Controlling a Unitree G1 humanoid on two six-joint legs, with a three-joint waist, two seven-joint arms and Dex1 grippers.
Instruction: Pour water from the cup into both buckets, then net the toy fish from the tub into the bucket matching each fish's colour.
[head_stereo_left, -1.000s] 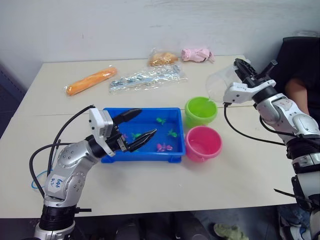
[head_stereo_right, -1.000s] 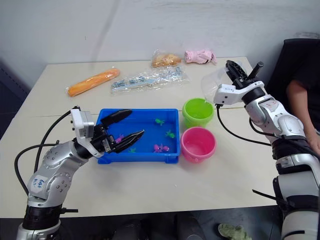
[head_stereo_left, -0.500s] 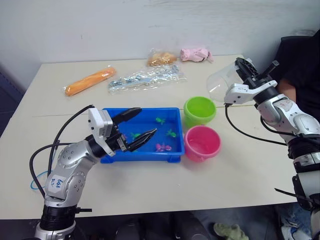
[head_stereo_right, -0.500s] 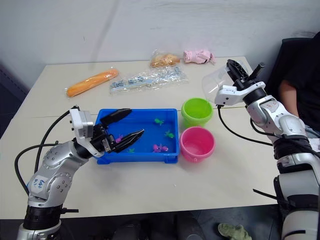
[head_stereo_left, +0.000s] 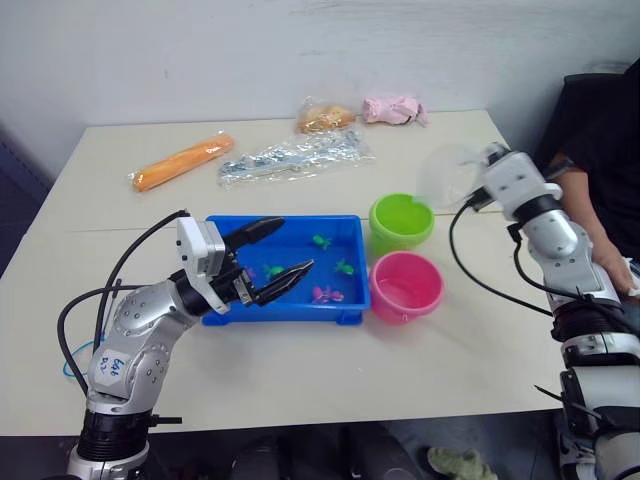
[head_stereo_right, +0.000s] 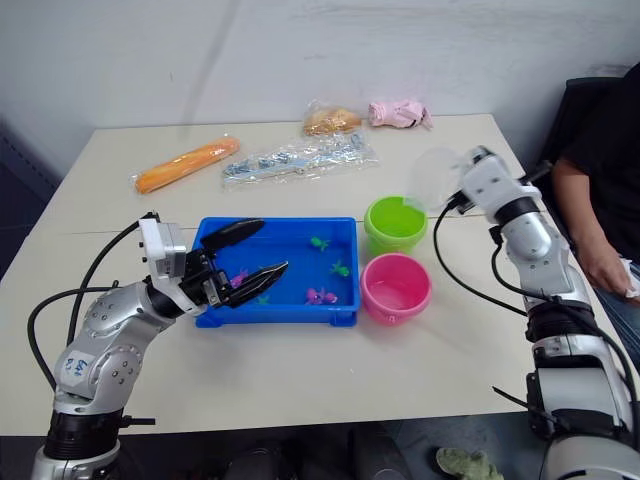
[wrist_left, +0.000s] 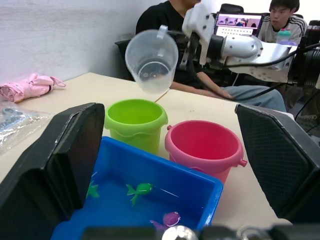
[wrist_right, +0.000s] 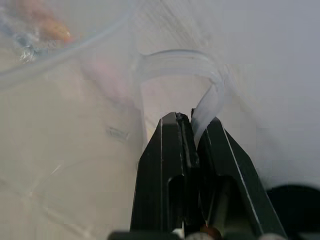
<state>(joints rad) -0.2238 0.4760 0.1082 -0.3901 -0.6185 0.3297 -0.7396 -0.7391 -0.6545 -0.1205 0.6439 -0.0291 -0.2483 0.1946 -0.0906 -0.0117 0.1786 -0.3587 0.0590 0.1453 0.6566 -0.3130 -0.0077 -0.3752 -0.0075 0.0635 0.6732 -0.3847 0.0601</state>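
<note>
The desk (head_stereo_left: 300, 390) was a pale cream slab pushed against a plain white wall, with a person in a black top seated at its right edge.

Along the far edge lay an orange, carrot-shaped bundle in clear wrap (head_stereo_left: 182, 160), a crinkled transparent bag of small bluish bits (head_stereo_left: 295, 154), a bag of something tan (head_stereo_left: 325, 117) and a soft pink folded thing (head_stereo_left: 394, 108).

Nearer the front, the left end effector (head_stereo_left: 272, 255) hung over the left end of the tub (head_stereo_left: 283, 312), its two black fingers spread wide with nothing between them. The tub was a shallow, glossy blue rectangle with a rolled rim, and tiny green (head_stereo_left: 321, 241) and magenta fish (head_stereo_left: 323, 294) sat in it.

Just beside its right end stood the two smooth round buckets, touching each other: the lime green bucket (head_stereo_left: 402, 222) farther back, the pink bucket (head_stereo_left: 406, 287) nearer the front.

Above and to the right of the green one, the right end effector (wrist_right: 192, 131) had its fingers pinched tight on the handle of the clear cup (head_stereo_left: 447, 175), which was tipped with its mouth towards that bucket.
</note>
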